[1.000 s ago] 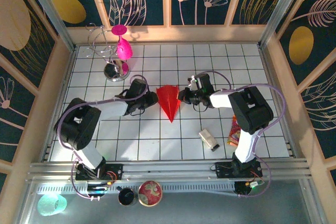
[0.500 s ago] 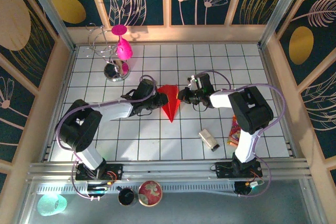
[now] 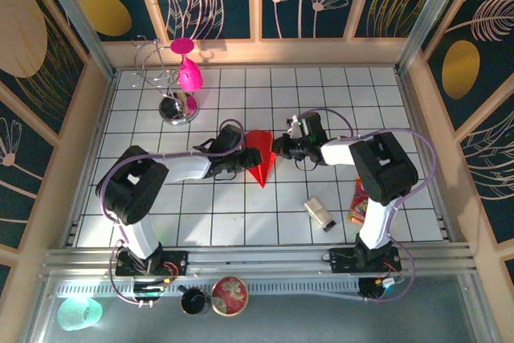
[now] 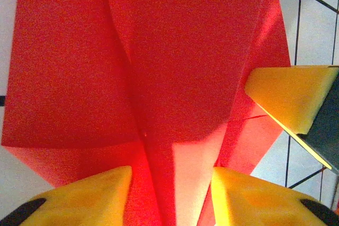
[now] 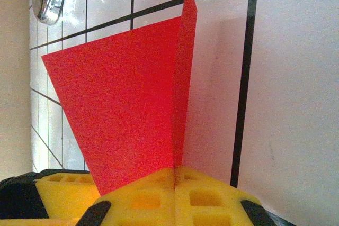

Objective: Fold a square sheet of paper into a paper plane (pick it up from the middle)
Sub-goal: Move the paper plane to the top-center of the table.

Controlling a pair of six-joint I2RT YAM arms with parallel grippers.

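The square sheet of paper is bright red and folded into a paper plane [image 3: 262,157] on the white tiles at the table's middle, its pointed nose toward the arms' bases. My left gripper [image 3: 243,160] rests on its left wing. In the left wrist view the gripper [image 4: 172,186] stands open, its yellow fingers either side of the plane's [image 4: 185,51] central crease. My right gripper [image 3: 279,149] is at the plane's right edge. In the right wrist view that gripper [image 5: 175,175] is shut on an upright flap of the plane [image 5: 122,104]. One right fingertip [image 4: 286,96] shows in the left wrist view.
A magenta goblet [image 3: 189,74] hangs on a chrome wire stand [image 3: 175,108] at the back left. A small grey block [image 3: 320,213] and a printed snack packet [image 3: 358,202] lie at the front right. Cups and a round lid [image 3: 229,295] sit below the front rail.
My left gripper has slid right onto the plane's left wing and its jaws have widened. The right gripper and the plane have stayed put.
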